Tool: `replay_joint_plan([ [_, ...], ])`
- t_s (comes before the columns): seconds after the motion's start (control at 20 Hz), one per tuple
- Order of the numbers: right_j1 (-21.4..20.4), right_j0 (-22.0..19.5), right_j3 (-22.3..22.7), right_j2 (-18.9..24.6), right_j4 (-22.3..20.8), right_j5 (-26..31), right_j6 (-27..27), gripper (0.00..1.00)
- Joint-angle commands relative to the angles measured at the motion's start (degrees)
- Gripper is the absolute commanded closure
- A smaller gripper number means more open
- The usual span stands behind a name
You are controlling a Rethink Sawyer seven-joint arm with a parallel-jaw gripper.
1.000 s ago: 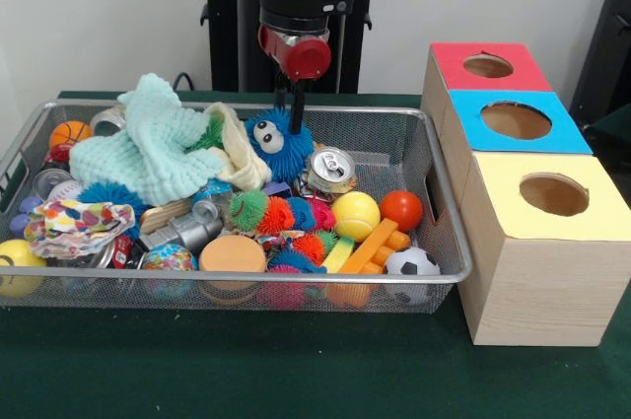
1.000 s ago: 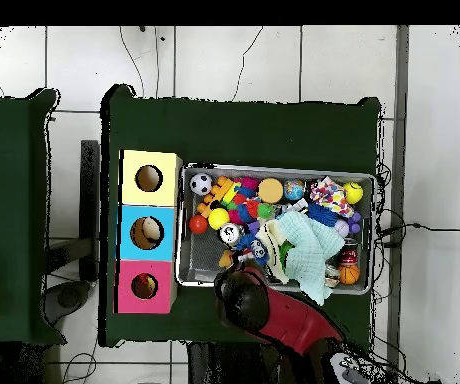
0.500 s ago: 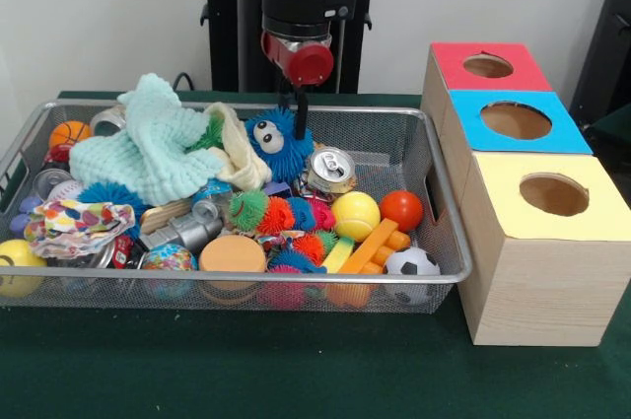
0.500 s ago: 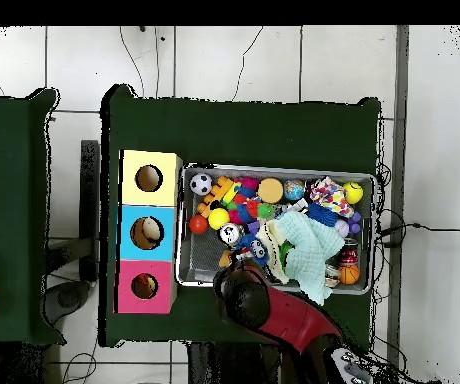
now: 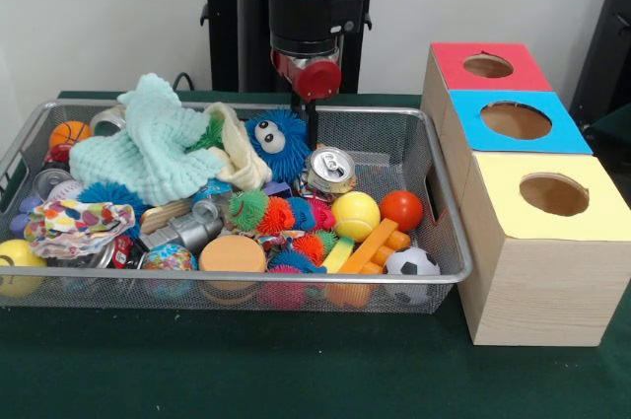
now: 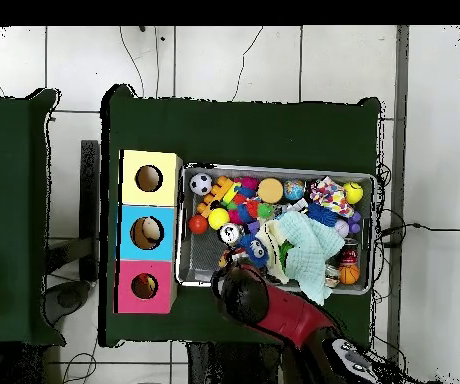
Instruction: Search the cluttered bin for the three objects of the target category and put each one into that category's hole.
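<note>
Gripper [image 5: 310,126] shifted sideways off the blue fuzzy toy [image 5: 278,143], toward the soda can [image 5: 328,171].
Fingers thin and dark; open or closed cannot be told, apparently empty. Can lies tilted mid-bin [image 5: 446,232], top facing the camera; label unreadable. Boxes [image 5: 529,271] alongside.

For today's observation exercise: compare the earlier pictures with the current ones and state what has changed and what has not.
The tool lowered slightly and shifted toward the coloured boxes, from just over the blue fuzzy toy to between it and the silver can. It took hold of nothing. The toys, cloth and wire bin stayed put.
</note>
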Motion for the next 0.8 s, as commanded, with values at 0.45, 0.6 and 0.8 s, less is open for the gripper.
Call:
replay_joint_plan([
  [0.45,2.8,-0.7,0.1,4.9,0.3,-2.5,7.0,0.00],
  [0.6,4.1,0.0,-0.6,3.7,0.1,-4.1,7.0,0.00],
  [0.8,5.5,-0.1,-0.6,3.6,0.2,-4.6,7.2,0.00],
])
